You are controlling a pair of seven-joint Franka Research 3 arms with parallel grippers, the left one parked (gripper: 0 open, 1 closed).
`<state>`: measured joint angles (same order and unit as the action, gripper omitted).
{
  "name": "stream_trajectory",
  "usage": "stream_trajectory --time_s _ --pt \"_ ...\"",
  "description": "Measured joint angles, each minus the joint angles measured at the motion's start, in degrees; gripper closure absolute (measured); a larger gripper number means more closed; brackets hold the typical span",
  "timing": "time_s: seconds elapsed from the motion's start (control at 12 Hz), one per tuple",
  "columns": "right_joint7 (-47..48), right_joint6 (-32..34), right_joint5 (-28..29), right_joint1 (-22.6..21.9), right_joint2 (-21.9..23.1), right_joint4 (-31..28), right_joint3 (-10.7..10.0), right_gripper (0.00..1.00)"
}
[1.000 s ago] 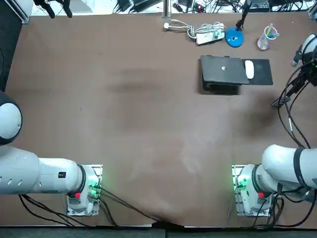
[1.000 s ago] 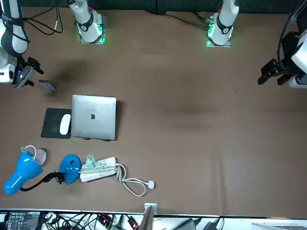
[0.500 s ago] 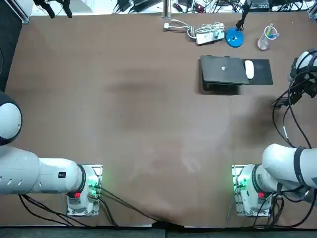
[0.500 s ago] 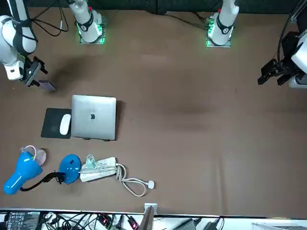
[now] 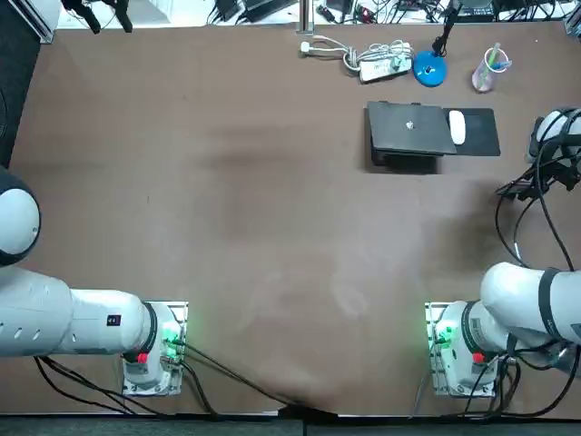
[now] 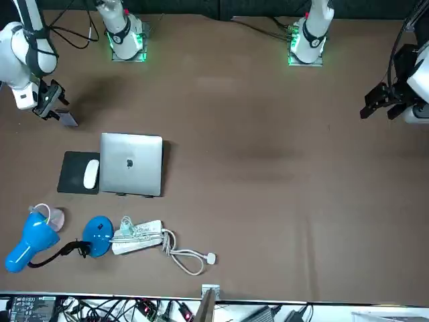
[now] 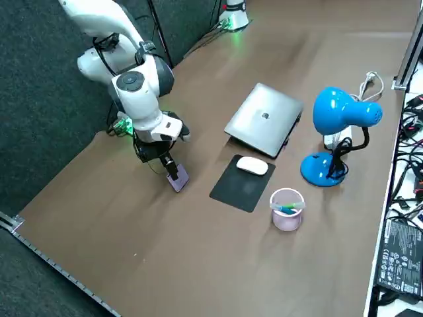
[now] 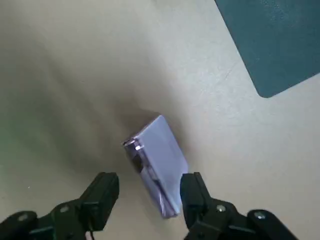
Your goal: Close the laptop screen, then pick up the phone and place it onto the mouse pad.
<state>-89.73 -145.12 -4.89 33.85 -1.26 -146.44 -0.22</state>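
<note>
The table (image 5: 272,182) has a plain brown surface. A white mouse (image 7: 252,166) lies flat near the far right corner. A blue desk lamp (image 7: 344,112) stands upright just beyond the mouse, with its round base on the table. A translucent cup (image 7: 287,209) holding small coloured items stands near the lamp base. A white power strip (image 6: 137,237) lies just beside the base, and its white cable (image 6: 179,259) loops away to a plug (image 6: 211,257) lying on the table.
</note>
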Motion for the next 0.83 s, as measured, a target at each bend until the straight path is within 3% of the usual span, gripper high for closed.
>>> stream_trajectory --time_s 0.17,0.5,0.83 --pt "-0.08 -0.44 -0.01 0.00 -0.42 -0.03 0.11 0.24" --pt "-0.08 -2.01 -0.01 -0.01 -1.15 0.30 0.45 0.75" --pt "0.02 -2.06 0.02 -0.01 -1.17 0.45 0.48 0.77"
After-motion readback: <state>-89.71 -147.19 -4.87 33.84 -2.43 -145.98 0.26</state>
